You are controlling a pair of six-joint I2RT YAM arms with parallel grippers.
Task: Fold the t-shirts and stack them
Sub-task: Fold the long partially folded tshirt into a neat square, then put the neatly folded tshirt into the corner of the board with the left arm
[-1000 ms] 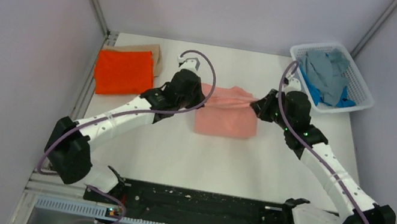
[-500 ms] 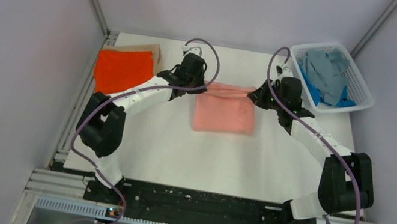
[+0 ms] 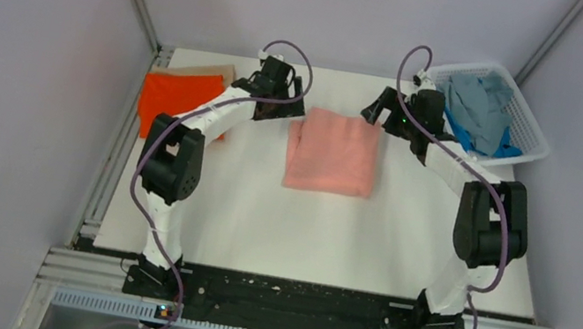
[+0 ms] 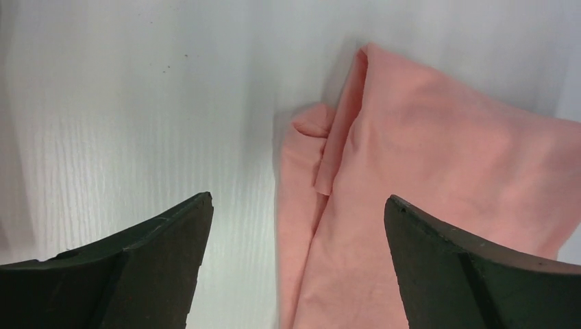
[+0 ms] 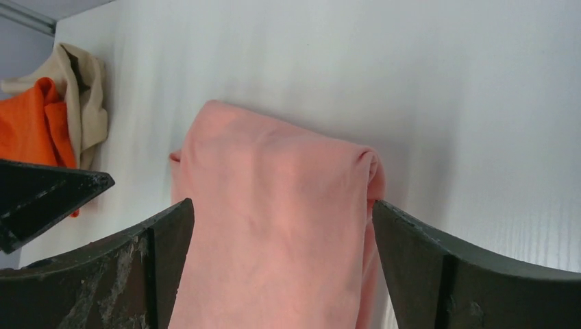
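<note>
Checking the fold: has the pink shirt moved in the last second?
Yes. The pink shirt has shifted toward the back of the table, its far edge now closer to level with the basket.

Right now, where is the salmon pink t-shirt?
Top view: the salmon pink cloth t-shirt lies folded mid-table, bright orange t-shirt to its left, white plastic mesh basket to its right.

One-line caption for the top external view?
Left end effector and right end effector, both open, flank the folded pink t-shirt.

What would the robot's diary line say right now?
left pincer: open | right pincer: open | pink shirt: folded, on table, unheld | orange shirt: far left corner
</note>
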